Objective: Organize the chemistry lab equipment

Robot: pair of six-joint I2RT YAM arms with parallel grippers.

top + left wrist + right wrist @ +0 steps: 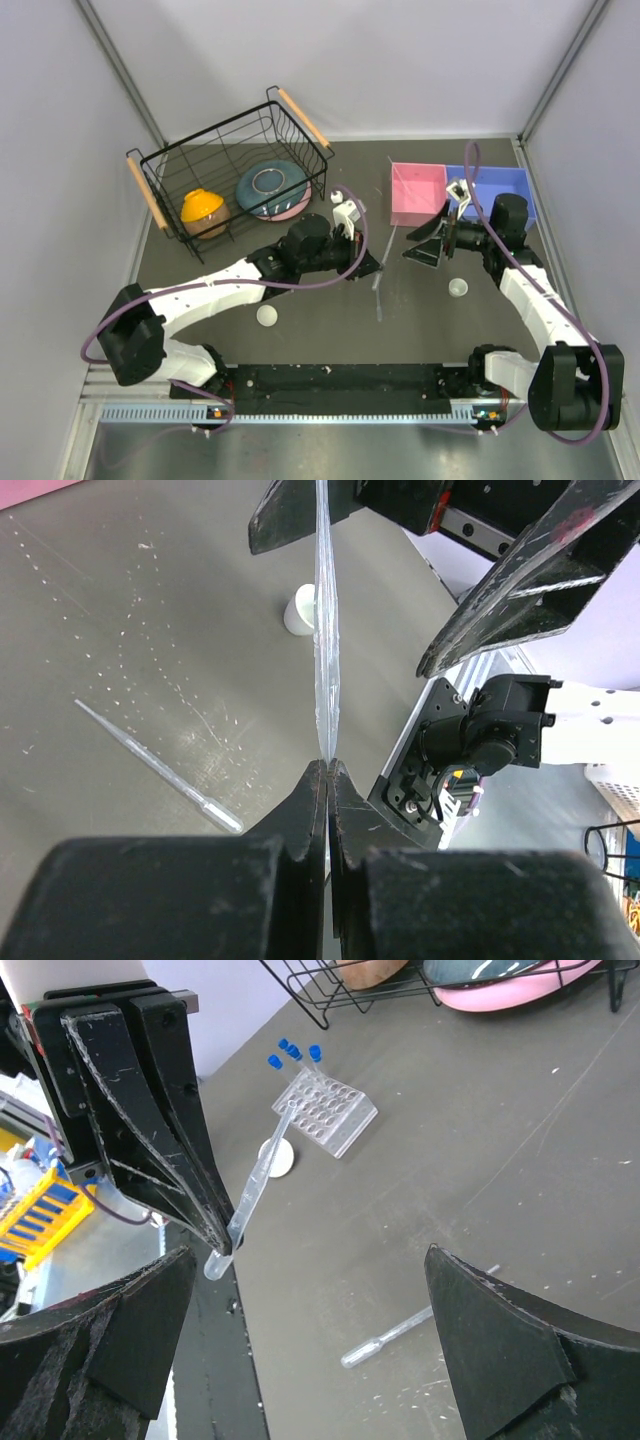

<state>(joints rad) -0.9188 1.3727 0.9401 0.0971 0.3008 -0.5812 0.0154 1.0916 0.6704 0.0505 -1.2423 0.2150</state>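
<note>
Left gripper (328, 765): fingers pressed together, pinching a thin clear rod (326, 630). Rod lifted off the table (330, 330), crosswise to the fingers, its long end pointing towards the back.

Right gripper: spread wide, gripping nothing, both fingers still short of the held rod. Rod close beside one finger; contact not discernible.

Second rod (390, 1338): flat on the table, below and between the two grippers, touching neither.

Clear rack (330, 1115): on the table beyond the held rod, with a few blue-capped tubes (295, 1053) upright at its far corner. One white cup (280, 1157) just beside the rack. Other white cup (458, 288) near the right arm, well apart from the first.

Back left: black wire basket (225, 160) holding an orange bowl (203, 208) and a teal-pink bowl (272, 188).

Back right: pink bin (417, 192) and blue bin (495, 190) side by side, just behind the right gripper.
</note>
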